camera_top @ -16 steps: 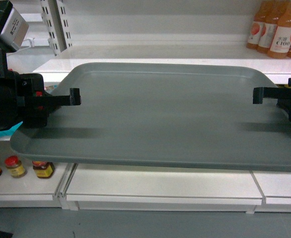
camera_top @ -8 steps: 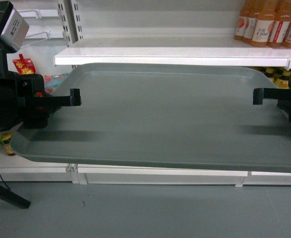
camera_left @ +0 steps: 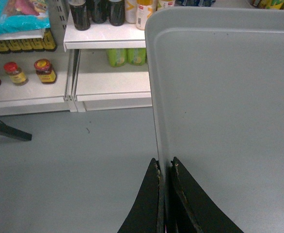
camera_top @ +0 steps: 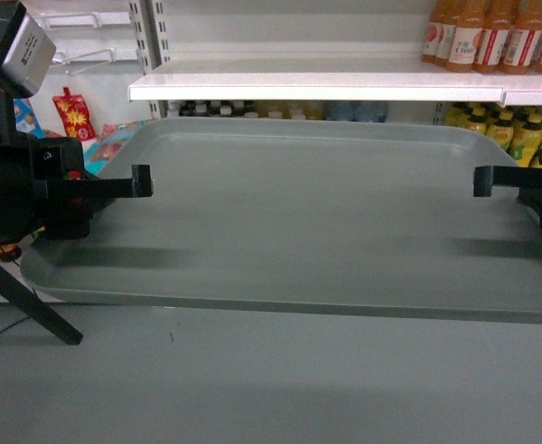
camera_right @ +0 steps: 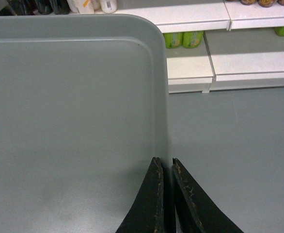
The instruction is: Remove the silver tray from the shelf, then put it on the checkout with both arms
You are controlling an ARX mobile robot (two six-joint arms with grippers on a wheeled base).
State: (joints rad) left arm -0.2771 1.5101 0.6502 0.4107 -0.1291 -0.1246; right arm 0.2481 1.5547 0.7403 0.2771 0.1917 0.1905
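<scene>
The silver tray [camera_top: 308,217] spans lengthwise between the left gripper [camera_left: 165,167] and right gripper [camera_right: 165,165], jaws pinching opposite short rims.

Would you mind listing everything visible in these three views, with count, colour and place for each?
silver tray: one, matte grey-silver, held in the air above the grey floor, clear of the shelving.
shelf: one long white board behind the tray; more white boards lower down in the wrist views.
orange drink bottles: several, top right on the shelf.
dark bottles: three, on a white board, left wrist view.
green cans: two, under that board.
red-lidded jars: two, low board at the left.
snack bags: red and blue, left of the tray.
left gripper: black, shut on the tray's left rim.
right gripper: black, shut on the right rim.
</scene>
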